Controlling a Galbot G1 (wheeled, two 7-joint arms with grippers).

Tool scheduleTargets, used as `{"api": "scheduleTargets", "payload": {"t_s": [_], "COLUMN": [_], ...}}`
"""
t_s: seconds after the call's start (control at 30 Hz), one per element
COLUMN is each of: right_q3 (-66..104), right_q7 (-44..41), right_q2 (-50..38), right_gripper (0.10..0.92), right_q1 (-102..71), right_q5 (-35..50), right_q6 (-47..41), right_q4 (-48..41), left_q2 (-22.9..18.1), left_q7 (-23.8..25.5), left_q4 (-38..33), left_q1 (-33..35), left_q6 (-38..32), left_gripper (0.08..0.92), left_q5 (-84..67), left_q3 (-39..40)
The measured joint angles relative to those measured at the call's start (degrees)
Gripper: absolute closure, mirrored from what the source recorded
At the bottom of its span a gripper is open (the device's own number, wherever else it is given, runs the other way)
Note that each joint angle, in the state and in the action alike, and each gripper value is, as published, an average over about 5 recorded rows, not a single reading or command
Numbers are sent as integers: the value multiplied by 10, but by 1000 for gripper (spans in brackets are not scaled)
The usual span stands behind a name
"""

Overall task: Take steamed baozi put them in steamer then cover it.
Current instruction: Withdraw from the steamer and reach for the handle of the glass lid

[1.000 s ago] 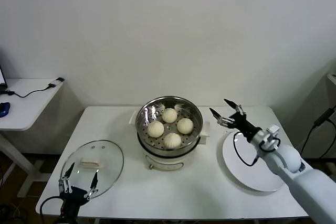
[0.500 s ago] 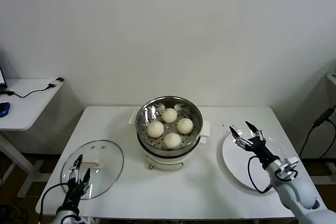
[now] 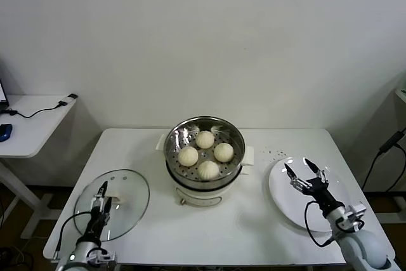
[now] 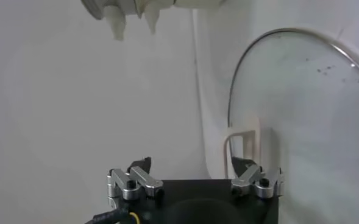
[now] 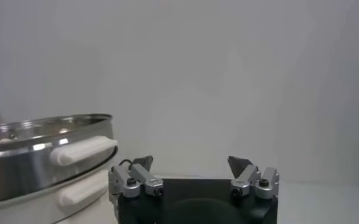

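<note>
We see the steamer (image 3: 204, 147) standing near the centre of the white table (image 3: 209, 233), toward its far edge, and the four steamed baozi (image 3: 205, 155) already lie inside on the perforated floor — one each at roughly twelve, three, six and nine o'clock of the basket. From the steamer, the cover (image 3: 120, 195) lies flat on the table at about eight o'clock, well apart from the pot, its cream handle up. Our left gripper (image 3: 101, 200) hangs over the near part of that glass cover, fingers spread apart and holding nothing; in the left wrist view the cover's metal rim (image 4: 301, 36) and its handle (image 4: 243, 149) lie just beyond the fingertips. At about four o'clock from the steamer sits a white plate (image 3: 285, 204) — bare where we can see it. Our right gripper (image 3: 303, 174) hovers over the plate, jaws wide apart and empty. In the right wrist view the steamer's shiny wall (image 5: 45, 155) shows off to one side.
</note>
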Motion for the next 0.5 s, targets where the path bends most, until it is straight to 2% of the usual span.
{"api": "scheduleTargets", "payload": {"t_s": [0.37,0.5], "right_q3": [11,12], "right_q7": [0,-2], "right_q2": [11,15], "right_gripper": [203,203], "right_q1": [-14,-16], "right_q5": [-21,-29], "right_q6": [4,6], "right_q4": [-3,-7], "left_q2": [11,13], "left_q7": [-24,-33], "left_q4": [55,69], "left_q1": [-46,-58], "left_q6": [-1,-7], "left_gripper": [179,251], "left_q5": [23,23], "left_q3": [-3,-2]}}
